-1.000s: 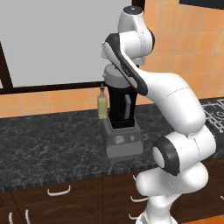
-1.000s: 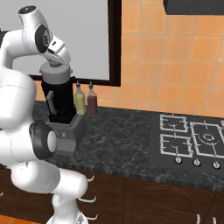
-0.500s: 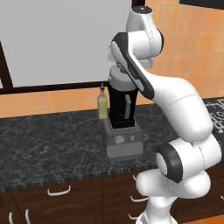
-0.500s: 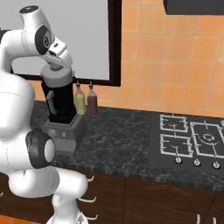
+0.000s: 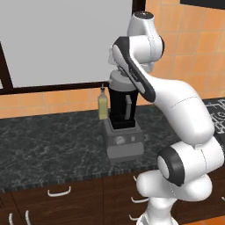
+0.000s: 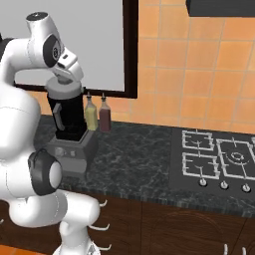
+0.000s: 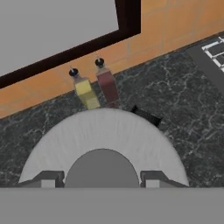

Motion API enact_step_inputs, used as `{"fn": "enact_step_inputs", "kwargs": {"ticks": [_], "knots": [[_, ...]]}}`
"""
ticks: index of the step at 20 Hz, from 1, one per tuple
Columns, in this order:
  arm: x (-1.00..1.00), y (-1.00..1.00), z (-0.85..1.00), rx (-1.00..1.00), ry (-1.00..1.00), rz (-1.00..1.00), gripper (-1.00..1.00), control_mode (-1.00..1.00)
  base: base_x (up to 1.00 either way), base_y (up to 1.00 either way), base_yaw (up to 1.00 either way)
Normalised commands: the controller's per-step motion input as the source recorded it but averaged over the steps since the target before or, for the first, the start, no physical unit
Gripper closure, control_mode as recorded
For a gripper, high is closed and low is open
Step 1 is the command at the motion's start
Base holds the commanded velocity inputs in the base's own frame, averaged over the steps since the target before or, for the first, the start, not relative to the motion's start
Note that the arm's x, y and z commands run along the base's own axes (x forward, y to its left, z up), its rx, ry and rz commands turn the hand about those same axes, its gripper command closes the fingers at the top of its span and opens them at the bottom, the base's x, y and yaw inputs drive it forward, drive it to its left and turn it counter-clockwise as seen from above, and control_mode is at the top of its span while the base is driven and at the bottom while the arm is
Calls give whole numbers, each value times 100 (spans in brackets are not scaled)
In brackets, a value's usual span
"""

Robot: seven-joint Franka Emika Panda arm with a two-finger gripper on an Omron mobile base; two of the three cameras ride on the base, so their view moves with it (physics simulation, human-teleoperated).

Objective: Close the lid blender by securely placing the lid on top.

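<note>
A: The lid (image 7: 103, 135) looks matt light grey, like smooth plastic, with a darker knob (image 7: 101, 168).

B: The blender (image 5: 122, 118) jar under it is glossy black, its base dull grey. The table (image 6: 144, 154) beside the blender is dark speckled stone, slightly shiny.

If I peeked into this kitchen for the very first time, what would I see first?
First the big white robot arm bending over the counter, its gripper shut on the knob of the round grey lid, right on top of the tall black blender. Next, two little bottles by the wall behind it, a yellowish bottle and a dark red bottle. Off to the right is the stove.
</note>
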Motion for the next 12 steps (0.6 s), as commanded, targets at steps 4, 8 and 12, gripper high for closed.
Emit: {"fn": "enact_step_inputs", "kwargs": {"ticks": [4, 8, 12], "knots": [[0, -14, 4, -1, 16, -2, 100, -100, 0, 0, 0], [0, 0, 8, -1, 10, -4, 100, -100, 0, 0, 0], [-11, 1, -35, -7, 4, 0, 100, -100, 0, 0, 0]]}}
